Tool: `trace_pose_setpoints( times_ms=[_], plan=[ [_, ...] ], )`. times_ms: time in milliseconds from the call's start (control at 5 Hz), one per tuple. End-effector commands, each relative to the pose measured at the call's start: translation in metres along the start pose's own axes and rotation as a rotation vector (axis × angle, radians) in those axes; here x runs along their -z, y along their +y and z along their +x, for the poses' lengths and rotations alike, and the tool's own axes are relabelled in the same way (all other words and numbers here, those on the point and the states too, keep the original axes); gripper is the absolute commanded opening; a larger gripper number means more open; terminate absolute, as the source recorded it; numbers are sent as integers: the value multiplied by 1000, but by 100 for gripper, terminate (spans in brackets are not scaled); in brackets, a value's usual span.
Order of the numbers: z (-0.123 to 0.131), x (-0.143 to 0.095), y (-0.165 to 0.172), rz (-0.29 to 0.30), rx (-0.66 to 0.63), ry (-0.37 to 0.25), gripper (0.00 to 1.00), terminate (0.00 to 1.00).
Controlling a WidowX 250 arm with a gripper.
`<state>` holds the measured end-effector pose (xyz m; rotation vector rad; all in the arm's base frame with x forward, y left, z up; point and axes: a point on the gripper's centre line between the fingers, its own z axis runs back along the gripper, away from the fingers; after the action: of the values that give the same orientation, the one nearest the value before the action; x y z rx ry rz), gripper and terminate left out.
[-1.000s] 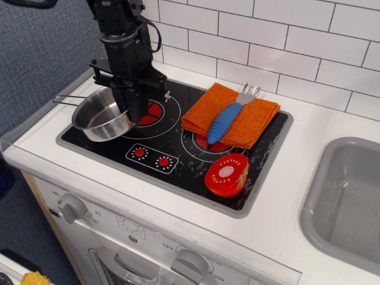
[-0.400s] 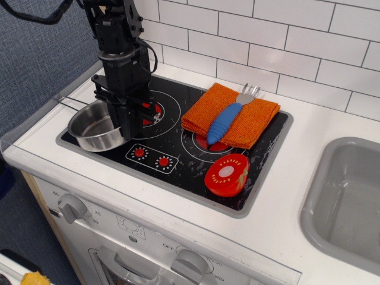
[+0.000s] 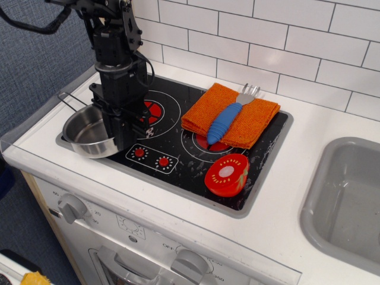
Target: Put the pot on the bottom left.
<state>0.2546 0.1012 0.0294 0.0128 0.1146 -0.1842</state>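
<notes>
You are looking down at a toy kitchen counter with a black stovetop (image 3: 178, 142) set into a white surface, a white tiled wall behind it and a grey sink basin (image 3: 347, 199) at the right edge. Your black robot arm is reaching down from the upper left, and its gripper (image 3: 116, 133) is standing upright over the front left corner of the stovetop. The gripper is pinching the right-hand rim of the pot (image 3: 86, 132), with one finger going down inside the bowl and the other outside it, so the fingers are closed narrowly on the thin steel wall. The exact fingertips are hiding behind the gripper body, so you cannot tell how hard they are pressing. The pot is sitting at the stovetop's front left corner, its left side overhanging the edge toward the white counter, and whether its base is touching the surface is unclear. Its thin wire handle (image 3: 71, 101) is pointing back and to the left. Just right of the gripper, two small red control dials (image 3: 151, 157) are printed on the glass. Farther right, an orange cloth (image 3: 231, 116) is lying over the back right burner with a blue-handled fork (image 3: 228, 117) resting on it. A red tomato half (image 3: 227, 174) is lying near the front right corner.
</notes>
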Motion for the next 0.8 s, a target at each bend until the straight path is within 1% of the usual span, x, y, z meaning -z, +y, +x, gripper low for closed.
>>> trace_pose_setpoints(
  times_ms=[0, 200, 400, 600],
  plan=[
    [-27, 0, 22, 6, -135, -16, 0, 0],
    [-32, -1, 24, 11, -144, -26, 0, 0],
    [-36, 4, 30, -5, -169, -26, 0, 0],
    [-35, 7, 31, -15, -170, -10, 100, 0]
  ],
)
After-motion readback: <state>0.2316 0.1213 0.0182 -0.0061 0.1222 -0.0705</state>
